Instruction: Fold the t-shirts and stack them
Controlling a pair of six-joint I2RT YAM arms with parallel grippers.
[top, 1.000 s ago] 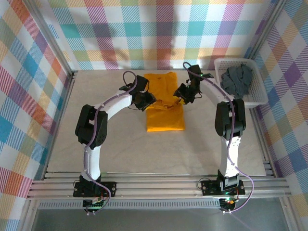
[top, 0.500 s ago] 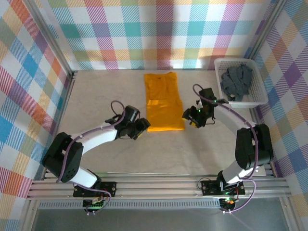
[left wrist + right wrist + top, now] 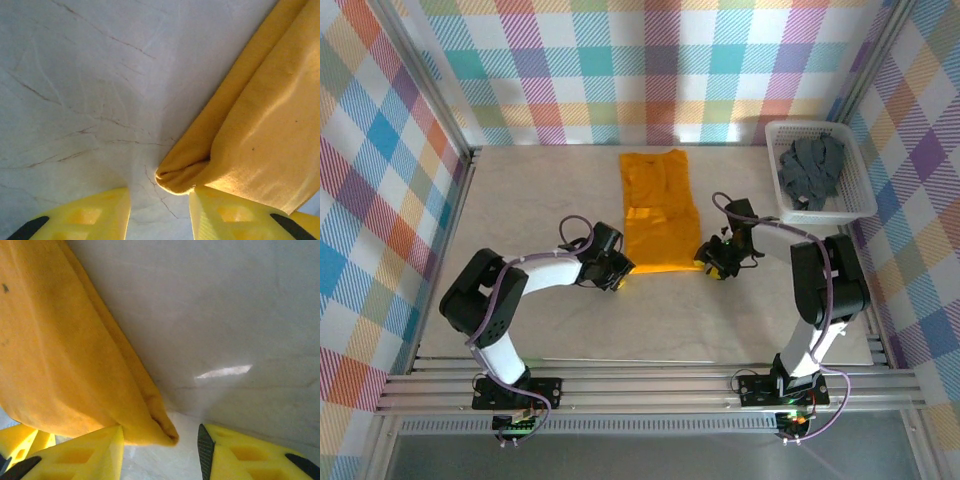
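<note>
Orange-yellow cloth: the orange-yellow t-shirt [image 3: 660, 210] lies on the table [image 3: 540, 200] as a long narrow strip, layers doubled at its edges. The dark grey t-shirt [image 3: 812, 168] sits crumpled in the white basket [image 3: 820, 214] at the far right, well apart.

The left gripper [image 3: 618, 277] stands at the strip's near left corner and the right gripper [image 3: 712, 264] at its near right corner. Both stand moderately open with the corner between the fingers, and nothing is clamped.

Risks, as judged:
- Closing on the upper layer alone would let the doubled edge fall open on lifting.
- Unequal travel of the two arms would skew the fold.
- Low fingertips may drag on the table surface.

Brands, labels, writing: none legible
</note>
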